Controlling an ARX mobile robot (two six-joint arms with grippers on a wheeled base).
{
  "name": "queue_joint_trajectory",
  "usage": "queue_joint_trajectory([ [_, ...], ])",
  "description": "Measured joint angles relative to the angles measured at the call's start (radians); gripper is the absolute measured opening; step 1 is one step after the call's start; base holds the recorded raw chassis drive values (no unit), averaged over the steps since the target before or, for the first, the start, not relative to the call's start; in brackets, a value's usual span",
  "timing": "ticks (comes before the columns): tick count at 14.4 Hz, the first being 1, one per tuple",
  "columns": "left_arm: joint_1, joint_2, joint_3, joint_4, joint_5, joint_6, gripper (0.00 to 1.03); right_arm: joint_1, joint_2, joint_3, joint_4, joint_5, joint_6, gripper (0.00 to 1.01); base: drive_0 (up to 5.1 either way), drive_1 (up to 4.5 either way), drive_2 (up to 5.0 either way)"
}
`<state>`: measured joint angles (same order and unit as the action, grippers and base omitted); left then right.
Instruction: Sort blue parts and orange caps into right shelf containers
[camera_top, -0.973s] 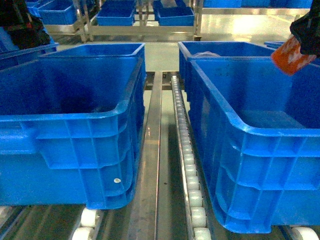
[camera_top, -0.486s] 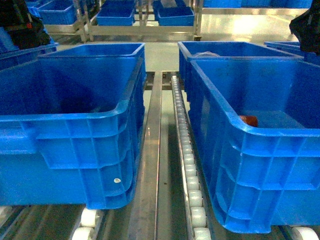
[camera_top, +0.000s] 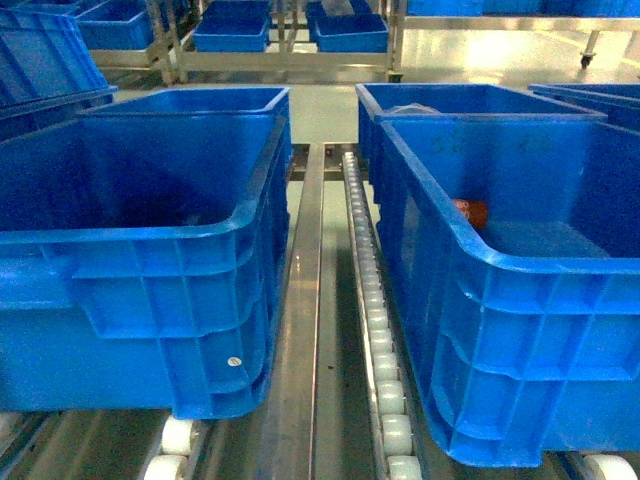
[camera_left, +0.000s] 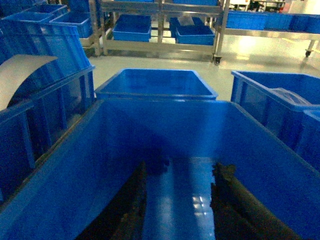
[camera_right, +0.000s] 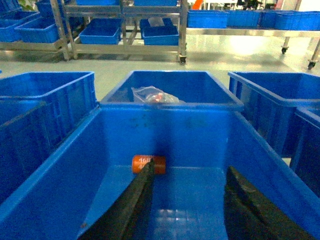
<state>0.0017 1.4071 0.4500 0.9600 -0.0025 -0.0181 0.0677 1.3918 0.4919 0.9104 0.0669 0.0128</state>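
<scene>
orange cap – in right container

Orange cap on its side, far end inside right container.

Only the wrist cams catch any of the robot itself: the right gripper has two long dark, almost black fingers that taper toward the tips, and the left gripper looks the same, maybe a bit scuffed, though it's too dim to say.
</scene>
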Motion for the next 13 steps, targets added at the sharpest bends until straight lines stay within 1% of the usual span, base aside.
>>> queue_joint_trajectory([
  [2,-0.002,-0.089,-0.11,0.006,0.002,0.0,0.14,-0.013,-0.086,-0.122,0.012,-0.013,-0.004,0.22,0.0,0.0,0.0],
  [3,-0.002,-0.135,-0.154,0.006,0.002,0.0,0.01,-0.052,-0.132,-0.168,0.016,-0.063,-0.006,0.09,0.0,0.0,0.0],
  [4,-0.002,-0.182,-0.193,-0.001,0.001,0.001,0.02,-0.07,-0.178,-0.208,0.017,-0.063,-0.008,0.01,0.0,0.0,0.0],
  [6,-0.003,-0.278,-0.265,-0.029,0.003,0.001,0.02,-0.068,-0.27,-0.288,-0.005,-0.068,-0.008,0.01,0.0,0.0,0.0],
  [9,-0.001,-0.421,-0.336,-0.102,0.002,0.001,0.02,-0.068,-0.41,-0.365,-0.067,-0.067,-0.008,0.01,0.0,0.0,0.0],
  [10,-0.001,-0.423,-0.373,-0.026,0.002,0.001,0.02,-0.068,-0.45,-0.383,-0.09,-0.067,-0.008,0.01,0.0,0.0,0.0],
  [11,-0.001,-0.452,-0.401,-0.085,0.001,0.001,0.02,-0.068,-0.503,-0.403,-0.119,-0.068,-0.008,0.01,0.0,0.0,0.0],
  [12,-0.001,-0.507,-0.422,-0.133,0.002,0.001,0.02,-0.068,-0.503,-0.439,-0.054,-0.067,-0.008,0.01,0.0,0.0,0.0],
  [13,-0.001,-0.583,-0.424,-0.172,0.002,0.001,0.02,-0.068,-0.532,-0.461,-0.114,-0.067,-0.008,0.01,0.0,0.0,0.0],
])
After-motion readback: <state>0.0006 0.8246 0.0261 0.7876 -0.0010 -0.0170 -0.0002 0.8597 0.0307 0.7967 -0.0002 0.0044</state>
